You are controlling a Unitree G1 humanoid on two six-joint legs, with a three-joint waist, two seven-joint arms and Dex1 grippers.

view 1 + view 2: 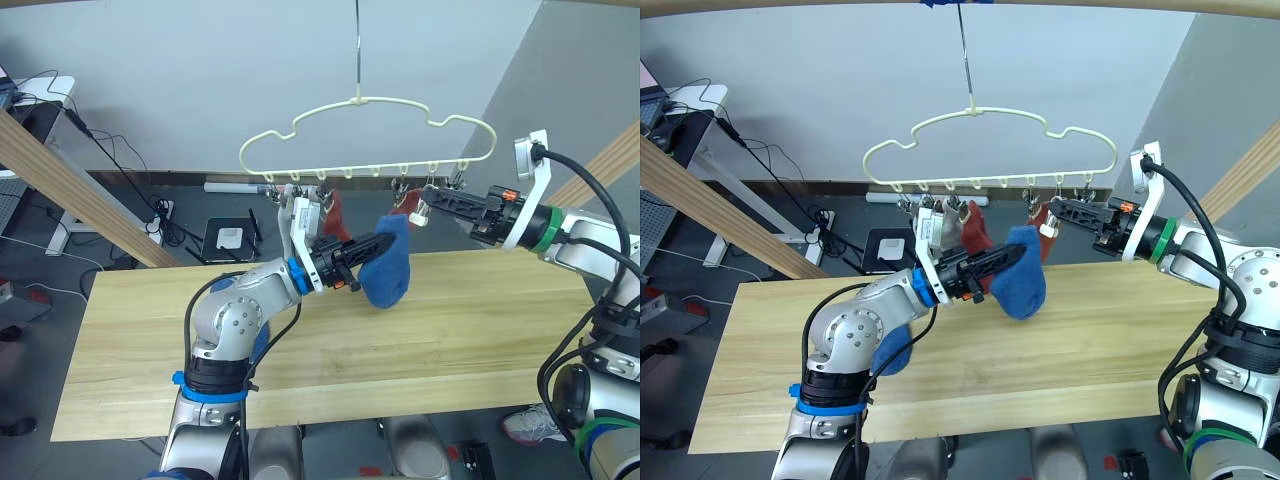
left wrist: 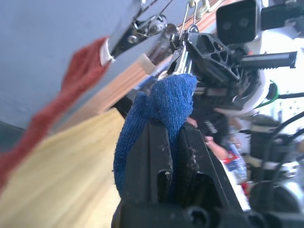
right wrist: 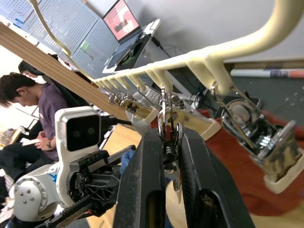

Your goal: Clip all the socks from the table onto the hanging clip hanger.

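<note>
Blue knit is what the left gripper (image 1: 352,262) has clamped between its fingers: a blue sock (image 1: 388,262), held above the table (image 1: 140,360) with its cuff end up and its length hanging down toward the wood. That cuff sits just below and beside a clip (image 3: 168,135) on the clip hanger (image 1: 300,125), and the right gripper (image 1: 420,205) is pressed shut on that clip, apparently to squeeze it open. The coming move likely turns on lifting the cuff up into that clip. Rust red socks (image 1: 331,212) already hang from clips to the left of it, so room is tight sideways. A second blue sock (image 1: 890,352) lies on the table beneath the left arm. A seated person (image 3: 28,104) is well behind the hanger.
</note>
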